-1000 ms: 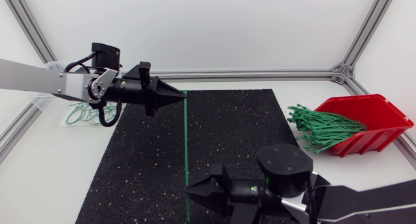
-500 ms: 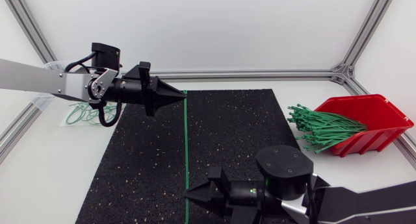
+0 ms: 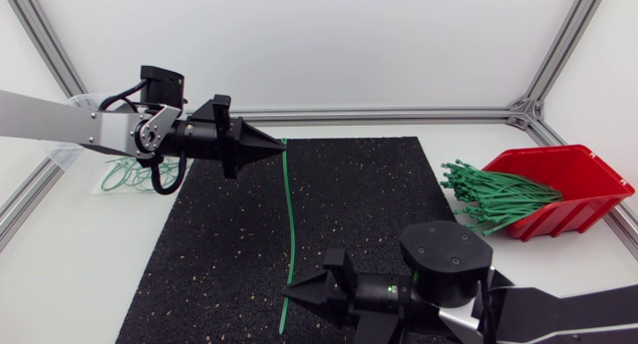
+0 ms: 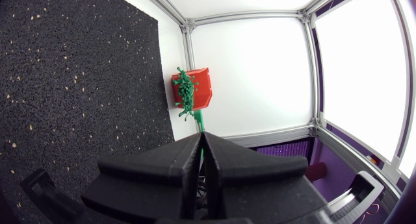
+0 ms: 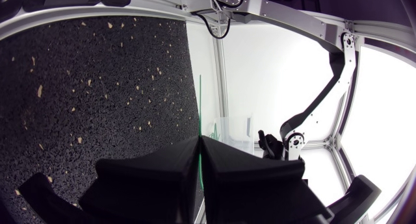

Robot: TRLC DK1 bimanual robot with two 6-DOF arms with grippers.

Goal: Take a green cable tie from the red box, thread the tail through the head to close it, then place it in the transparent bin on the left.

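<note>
Head view overhead, facing down; wrist views low, sharing mat (image 3: 229, 244).

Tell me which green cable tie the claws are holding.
The lone tie stretched from left claw to right claw; the others lie in the red box or bin.

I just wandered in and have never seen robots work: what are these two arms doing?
The two arms hold one green cable tie stretched between them above the black mat. The left gripper pinches one end, the right gripper the other, and the tie bows slightly. It is not yet looped shut. Spare ties spill from the red box, and a few closed ties lie in the transparent bin.
</note>
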